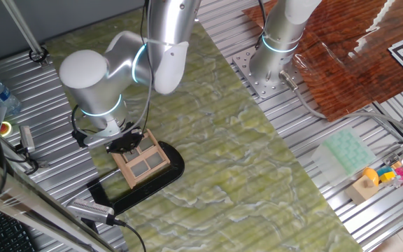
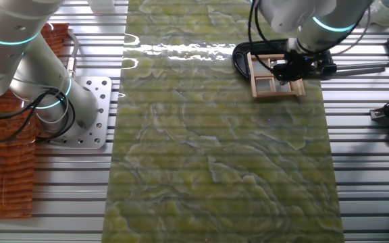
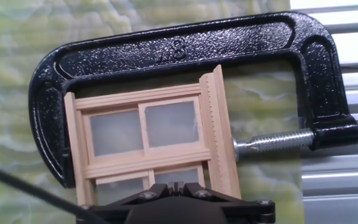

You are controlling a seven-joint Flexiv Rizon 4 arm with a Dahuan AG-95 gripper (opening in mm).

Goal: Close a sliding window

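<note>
On the green tabletop [image 1: 257, 161], the arm is reaching down onto the window [image 1: 141, 162].

From one fixed view, the end effector [image 1: 126, 144] is sitting over the window's far end, and the window is lying flat inside a black clamp [image 1: 135, 183] near the tabletop's edge; whether the fingers are open or closed cannot be told. From the other fixed view, the window [image 2: 275, 76] is lying at the tabletop's [image 2: 221, 148] far right corner, with the end effector [image 2: 293, 68] covering its right part and the clamp [image 2: 243, 57] curving round behind it. From the hand view, the clamp [image 3: 166, 46] is arching over the window [image 3: 148, 146], its screw [image 3: 272, 142] pressing against the frame's right side; the end effector's dark body [image 3: 176, 202] is filling the bottom edge, its fingertips closed together.
</note>
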